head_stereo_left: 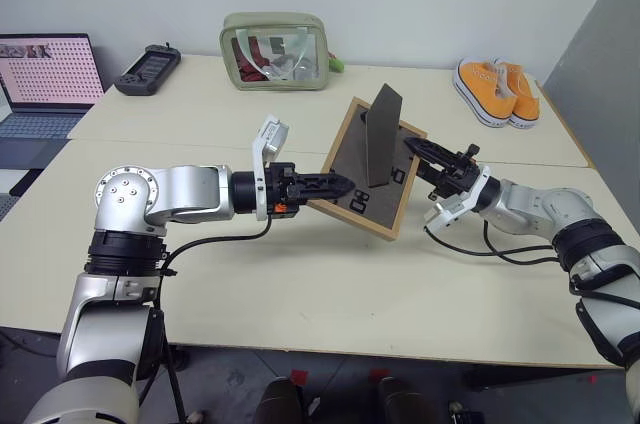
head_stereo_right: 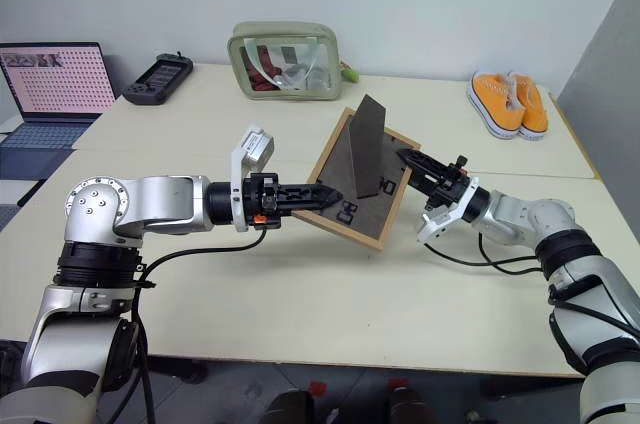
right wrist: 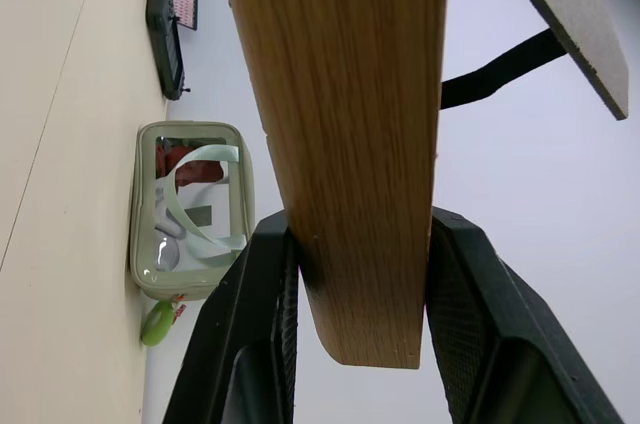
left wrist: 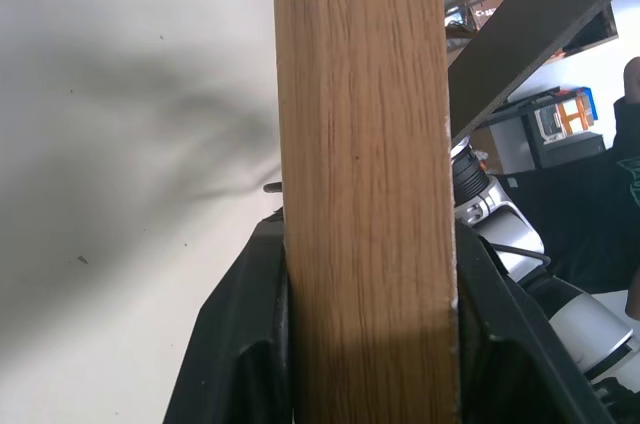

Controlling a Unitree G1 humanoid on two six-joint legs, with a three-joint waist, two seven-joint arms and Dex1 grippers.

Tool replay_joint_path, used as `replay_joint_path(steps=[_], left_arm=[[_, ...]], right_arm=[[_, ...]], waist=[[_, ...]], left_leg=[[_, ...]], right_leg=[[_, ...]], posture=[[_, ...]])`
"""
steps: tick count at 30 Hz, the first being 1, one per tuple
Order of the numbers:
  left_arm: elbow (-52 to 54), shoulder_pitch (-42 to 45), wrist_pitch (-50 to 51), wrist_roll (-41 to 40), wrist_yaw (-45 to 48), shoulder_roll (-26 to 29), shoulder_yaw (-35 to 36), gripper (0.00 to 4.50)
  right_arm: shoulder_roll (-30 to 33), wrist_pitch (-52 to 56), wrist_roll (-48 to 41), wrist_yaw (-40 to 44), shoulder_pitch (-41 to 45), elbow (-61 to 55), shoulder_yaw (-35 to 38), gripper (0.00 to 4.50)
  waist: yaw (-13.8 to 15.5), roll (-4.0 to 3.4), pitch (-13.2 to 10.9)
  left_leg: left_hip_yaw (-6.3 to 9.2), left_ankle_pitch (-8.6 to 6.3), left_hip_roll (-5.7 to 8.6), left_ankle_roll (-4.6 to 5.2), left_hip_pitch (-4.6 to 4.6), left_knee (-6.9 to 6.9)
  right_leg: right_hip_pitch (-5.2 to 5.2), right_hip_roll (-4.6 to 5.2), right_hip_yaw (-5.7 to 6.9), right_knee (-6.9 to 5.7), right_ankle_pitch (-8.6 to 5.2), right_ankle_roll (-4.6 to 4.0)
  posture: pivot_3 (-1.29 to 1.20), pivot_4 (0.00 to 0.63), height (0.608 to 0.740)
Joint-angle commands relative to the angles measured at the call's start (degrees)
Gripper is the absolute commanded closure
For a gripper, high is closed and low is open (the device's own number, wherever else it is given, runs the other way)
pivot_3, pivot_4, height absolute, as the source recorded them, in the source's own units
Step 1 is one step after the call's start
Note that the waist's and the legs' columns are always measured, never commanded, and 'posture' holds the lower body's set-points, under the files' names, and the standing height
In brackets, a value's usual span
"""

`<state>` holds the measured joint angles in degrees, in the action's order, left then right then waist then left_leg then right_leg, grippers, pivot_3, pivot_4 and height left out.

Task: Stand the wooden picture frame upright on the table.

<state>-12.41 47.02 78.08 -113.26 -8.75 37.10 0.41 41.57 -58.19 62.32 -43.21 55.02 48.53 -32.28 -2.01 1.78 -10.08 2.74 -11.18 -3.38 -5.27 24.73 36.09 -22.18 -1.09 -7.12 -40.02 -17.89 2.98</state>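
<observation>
- Wooden picture frame [head_stereo_left: 372, 166], mid-picture, tilted back-side up above the surface [head_stereo_left: 330, 284], stand leg [head_stereo_left: 383, 134] folded out.
- Left claw [head_stereo_left: 343, 185] clamps its lower-left edge; right claw [head_stereo_left: 411, 147] clamps its right edge.
- Bare surface below; pouch [head_stereo_left: 276, 50], shoes [head_stereo_left: 497, 90] sit well apart, upper picture.

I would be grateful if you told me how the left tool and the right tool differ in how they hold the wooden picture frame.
The left tool grips the wooden picture frame at its left edge, pointing right; the right tool grips the opposite edge, pointing left and away. The left tool reaches almost level, the right tool angles slightly upward. Both are shut on the light-wood rim, holding the frame tilted above the table, dark back and stand leg facing the camera.
</observation>
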Motion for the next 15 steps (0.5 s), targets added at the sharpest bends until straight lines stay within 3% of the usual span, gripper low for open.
replay_joint_path(steps=[1, 11, 15], left_arm=[[3.3, 1.5, -0.3, 0.3, 0.5, 1.6, 0.9, 2.01], [5.2, 0.6, -2.0, 0.3, 1.4, 3.6, 2.2, 0.09], [9.5, -0.6, -5.2, 5.6, 5.2, 5.7, 5.5, 0.03]], right_arm=[[0.0, -0.5, 0.0, 0.0, 1.7, -1.5, -0.2, 3.14], [-0.4, -0.2, 0.0, -0.4, 2.0, -0.8, -1.0, 3.14], [-1.0, -1.2, -1.2, 0.5, 2.4, 0.7, -1.1, 3.14]], waist=[[0.0, 0.0, 0.0], [0.0, 0.0, 0.0], [-0.1, 0.0, 0.0]], left_leg=[[0.0, 0.0, 0.0, 0.0, 0.0, 0.0], [0.03, 0.01, 0.03, 0.01, 0.0, 0.0], [0.04, 0.01, 0.02, 0.01, 0.0, -0.01]], right_leg=[[0.0, 0.0, 0.0, 0.0, 0.0, 0.0], [0.01, 0.03, 0.03, 0.0, 0.0, 0.0], [0.01, 0.03, 0.04, -0.01, 0.0, 0.0]], posture=[[0.0, 0.15, 0.74], [0.0, 0.15, 0.74], [0.0, 0.15, 0.74]])
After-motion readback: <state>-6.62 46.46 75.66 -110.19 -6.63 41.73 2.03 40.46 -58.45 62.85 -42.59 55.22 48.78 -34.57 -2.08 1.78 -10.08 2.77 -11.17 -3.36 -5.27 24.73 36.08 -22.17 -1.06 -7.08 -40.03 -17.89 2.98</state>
